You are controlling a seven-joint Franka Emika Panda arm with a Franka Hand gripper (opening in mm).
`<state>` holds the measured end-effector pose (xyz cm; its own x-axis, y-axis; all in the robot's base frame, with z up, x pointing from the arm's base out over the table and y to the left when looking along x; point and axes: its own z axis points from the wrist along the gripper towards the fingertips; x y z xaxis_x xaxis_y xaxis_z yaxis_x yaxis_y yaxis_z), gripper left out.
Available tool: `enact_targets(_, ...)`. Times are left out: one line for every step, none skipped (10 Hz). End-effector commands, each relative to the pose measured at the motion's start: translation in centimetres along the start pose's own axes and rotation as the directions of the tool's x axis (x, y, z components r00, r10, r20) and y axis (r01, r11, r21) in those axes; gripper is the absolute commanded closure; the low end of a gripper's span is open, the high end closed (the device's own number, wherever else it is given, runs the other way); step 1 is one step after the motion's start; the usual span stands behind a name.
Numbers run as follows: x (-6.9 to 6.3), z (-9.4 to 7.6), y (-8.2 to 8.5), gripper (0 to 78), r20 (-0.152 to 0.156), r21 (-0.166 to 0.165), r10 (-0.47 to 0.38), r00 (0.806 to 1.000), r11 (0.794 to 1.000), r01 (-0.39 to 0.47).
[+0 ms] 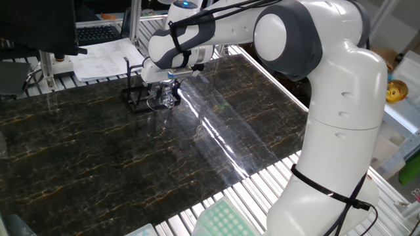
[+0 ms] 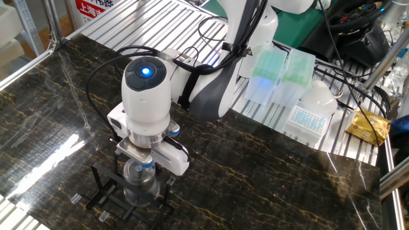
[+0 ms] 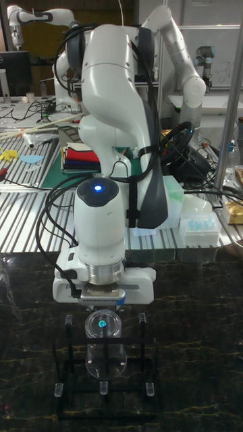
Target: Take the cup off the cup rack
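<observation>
Marble-patterned dark table (image 1: 98, 157) lies beneath me, my white arm (image 1: 308, 78) bent over it with the wrist pointing straight down. Near the table's edge stands the cup rack (image 3: 104, 378), its black pegs upright on either side. The cup (image 3: 103, 347) sits inside that rack, directly under my pincer (image 3: 102, 302), base up and close to my fingers. From the other fixed view the cup (image 2: 139, 182) shows just below my wrist flange. Whether my fingers are spread or pressing the glass, I cannot tell.
</observation>
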<state>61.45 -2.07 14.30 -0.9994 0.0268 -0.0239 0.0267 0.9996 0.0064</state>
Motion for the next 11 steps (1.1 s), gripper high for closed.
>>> enact_targets(-0.1, -0.1, 0.0, 76.4, 0.004, 0.000, -0.002, 1.000, 1.000, 0.002)
enact_targets(-0.1, -0.1, 0.0, 76.4, 0.004, 0.000, -0.002, 1.000, 1.000, 0.002)
enact_targets(-0.1, -0.1, 0.0, 76.4, 0.004, 0.000, -0.002, 1.000, 1.000, 0.002)
enact_targets(-0.1, -0.1, 0.0, 76.4, 0.004, 0.000, -0.002, 1.000, 1.000, 0.002)
enact_targets(-0.1, -0.1, 0.0, 76.4, 0.004, 0.000, -0.002, 1.000, 1.000, 0.002)
enact_targets(-0.1, -0.1, 0.0, 76.4, 0.004, 0.000, -0.002, 1.000, 1.000, 0.002)
enact_targets(-0.1, -0.1, 0.0, 76.4, 0.004, 0.000, -0.002, 1.000, 1.000, 0.002)
enact_targets(-0.1, -0.1, 0.0, 76.4, 0.004, 0.000, -0.002, 1.000, 1.000, 0.002)
enact_targets(-0.1, -0.1, 0.0, 76.4, 0.004, 0.000, -0.002, 1.000, 1.000, 0.002)
enact_targets(0.1, -2.6, -0.5, 76.4, -0.012, 0.006, 0.016, 1.000, 1.000, -0.016)
enact_targets(0.2, -2.9, -0.5, 76.4, -0.010, 0.013, 0.016, 1.000, 1.000, -0.016)
